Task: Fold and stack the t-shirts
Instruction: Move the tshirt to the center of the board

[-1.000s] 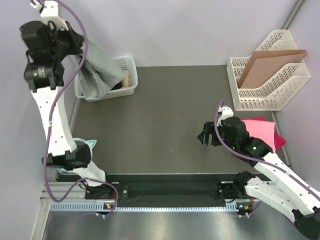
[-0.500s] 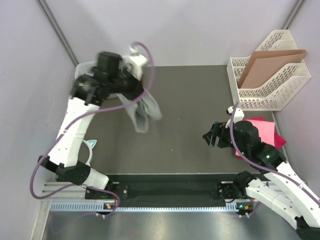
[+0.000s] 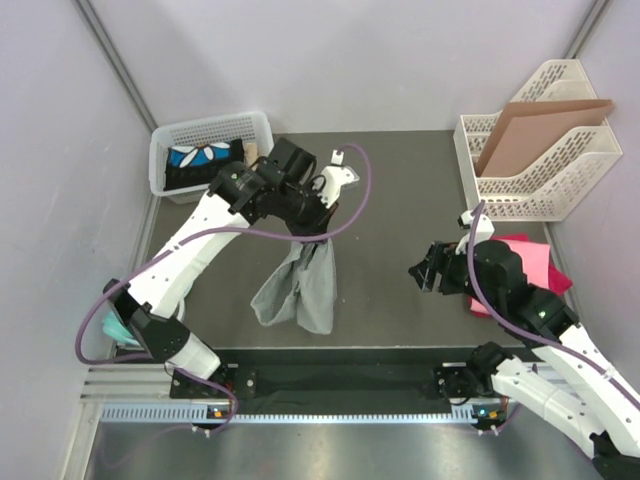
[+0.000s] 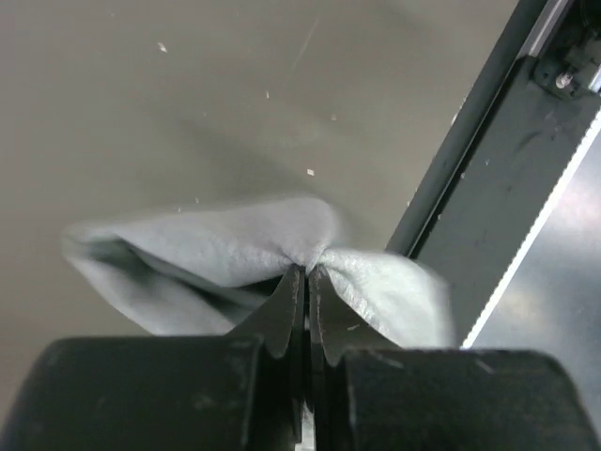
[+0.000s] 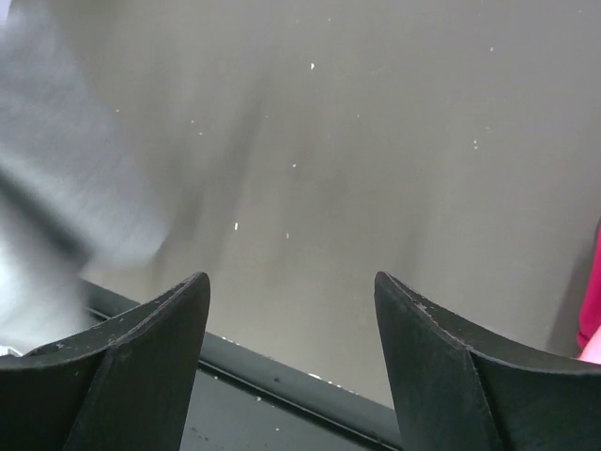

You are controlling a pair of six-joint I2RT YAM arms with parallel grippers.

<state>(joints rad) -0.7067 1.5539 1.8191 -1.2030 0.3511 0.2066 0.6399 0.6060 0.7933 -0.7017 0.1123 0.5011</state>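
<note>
Pinches the grey t-shirt (image 3: 300, 290) by a bunched fold in the left gripper (image 4: 306, 274). Holds the right gripper (image 5: 291, 282) spread, empty. Risks dropping it crumpled from so thin a pinch.

One grey t-shirt (image 3: 297, 290) near centre. Two pink t-shirts (image 3: 525, 258) at 4 o'clock, one bright, one magenta. One basket (image 3: 205, 130) at 11 o'clock. One file rack (image 3: 560, 190) with one cardboard sheet (image 3: 535, 125) at 1 o'clock.

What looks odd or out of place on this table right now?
The grey t-shirt hangs bunched from the left gripper, pinched at one spot, its lower end in the air above the table rather than spread flat. Nothing looks spilled or damaged.
</note>
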